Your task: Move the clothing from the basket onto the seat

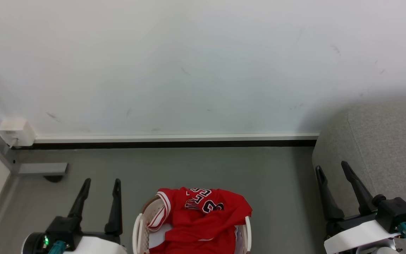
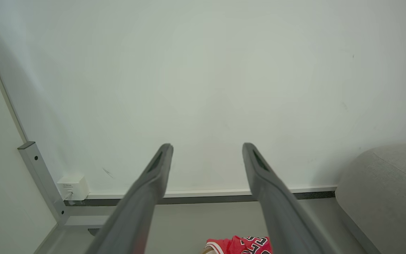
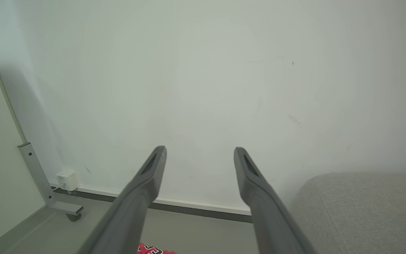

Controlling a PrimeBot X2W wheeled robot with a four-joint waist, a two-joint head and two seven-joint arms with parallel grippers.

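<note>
Red clothing (image 1: 203, 220) in white basket (image 1: 138, 231), grey seat (image 1: 382, 141) nearby

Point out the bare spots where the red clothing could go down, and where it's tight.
Free: the light grey fabric sofa, bare where it shows, beside the open right end effector; also the grey floor between black baseboard strip and oval white plastic laundry basket. Crowded: the basket itself, heaped with the bright red jersey.
</note>
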